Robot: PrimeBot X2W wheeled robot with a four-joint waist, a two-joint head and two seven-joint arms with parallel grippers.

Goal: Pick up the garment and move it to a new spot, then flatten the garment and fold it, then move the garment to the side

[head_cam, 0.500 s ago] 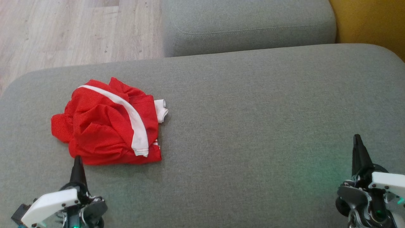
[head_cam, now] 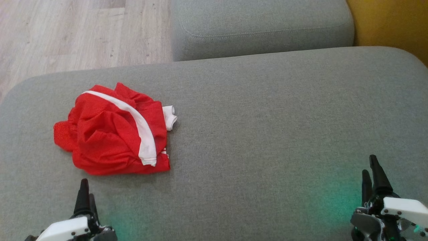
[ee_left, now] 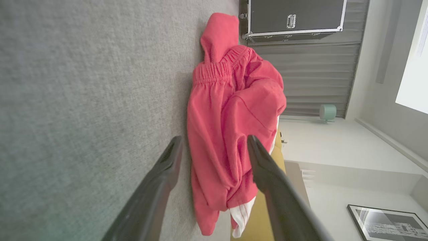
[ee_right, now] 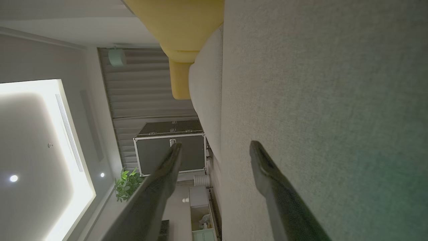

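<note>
While the garment (head_cam: 110, 134) stays, left fingers (head_cam: 82, 197) and right fingers (head_cam: 376, 174) withdraw.

Red white-striped garment (head_cam: 112, 132) crumpled on cushion.

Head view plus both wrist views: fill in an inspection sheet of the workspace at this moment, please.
Surface: grey sofa cushion, flat, fabric-covered.
Job's things: red garment with a white stripe, crumpled in a heap on the cushion's left part, not yet flattened; an elastic waistband shows in the left wrist view.
Clutter: nothing seen.
Grippers: left gripper, jaws open, just short of the garment's near edge, holding nothing; right gripper, jaws open, over bare cushion, far from the garment.
Cables: nothing seen.
Surroundings: wooden floor, second grey cushion, yellow upholstery, metal-edged case, potted plant.
</note>
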